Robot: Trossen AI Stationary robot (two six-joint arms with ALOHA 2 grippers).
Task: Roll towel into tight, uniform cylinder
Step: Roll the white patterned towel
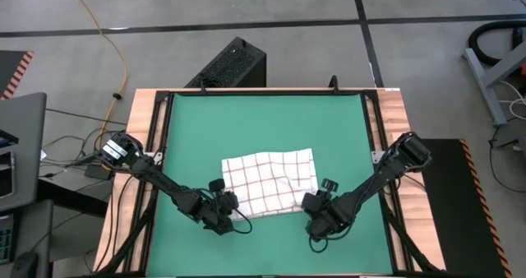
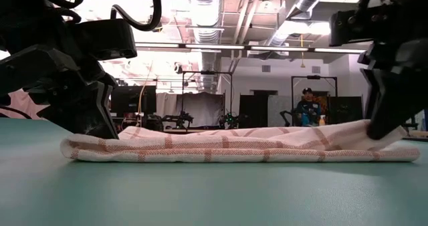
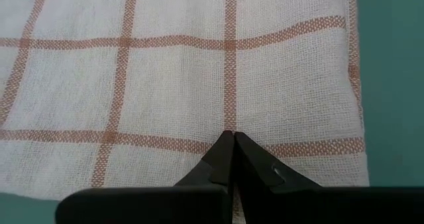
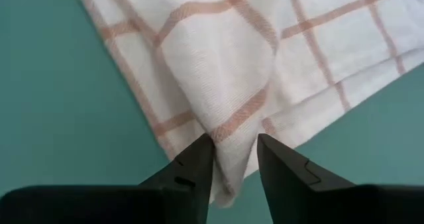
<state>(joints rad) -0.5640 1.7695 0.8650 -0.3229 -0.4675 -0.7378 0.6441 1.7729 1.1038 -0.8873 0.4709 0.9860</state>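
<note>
The towel [image 1: 271,183], white with thin red-brown grid lines, lies folded and flat on the green mat [image 1: 263,122], a little near of its middle. My left gripper [image 1: 233,218] is at the towel's near left corner, shut, with its tips [image 3: 232,139] on the cloth. My right gripper [image 1: 315,220] is at the towel's near right corner, closing on a bunched ridge of cloth [image 4: 232,128]. In the low view the towel [image 2: 234,146] is a low flat band between the two arms. My left gripper has its shut fingertips [image 3: 222,151] on the towel's top, just inside its near edge [image 3: 199,177], slanting down from the near left. The cloth around them lies flat. Whether any cloth is caught between the tips, I cannot tell. My right gripper is closing on a raised fold at the towel's near right corner [image 4: 233,134] between its two fingers [image 4: 199,158]. It slants down from the near right. The fold is drawn up into a ridge toward the fingers. The rest of the towel lies on the mat.
The mat is bare on the far half [image 1: 263,113] and at both sides of the towel. A wooden table border [image 1: 144,146] frames it. A black box [image 1: 234,64] stands beyond the far edge. A person [image 2: 307,105] sits far back in the room.
</note>
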